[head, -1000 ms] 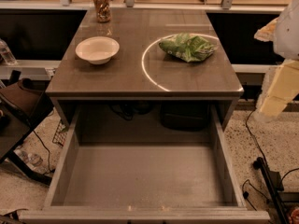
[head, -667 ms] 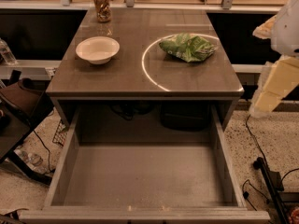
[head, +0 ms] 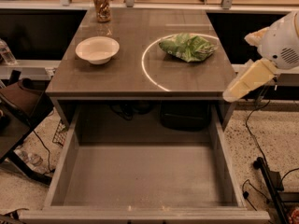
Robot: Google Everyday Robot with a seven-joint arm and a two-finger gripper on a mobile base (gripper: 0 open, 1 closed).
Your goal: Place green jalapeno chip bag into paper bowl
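At the right edge of the view, beside the counter's front right corner, hangs the cream-coloured pincer (head: 233, 92), slanting down and to the left from the white rounded arm housing (head: 282, 41). Whether it is wide or narrow cannot be told from this side-on angle, and it carries nothing.

A second ago the pincer sat a little higher and further right, nearly out of view. It has since swung in and down toward the counter's edge, so the reach for the bag looks to be starting. Nothing has been grasped.

Nearest to it, on the right half of the grey-brown counter (head: 121, 76), lies the crumpled glossy green jalapeno chip bag (head: 188, 47) with its pale patches. The bag rests flat across the upper part of a thin bright ring of light (head: 145, 71), where it lay before. Well apart, on the left half, stands the shallow cream-white paper bowl (head: 97, 49), empty and also unmoved. Behind the bowl, at the back edge, is a tall brownish lidded jar (head: 102, 6).

Below the counter, a wide grey drawer (head: 140, 171) stands pulled open.

By my reckoning, the pincer must first move in over the counter's edge to get above the bag. The lift and the carry across to the bowl are all still to do.
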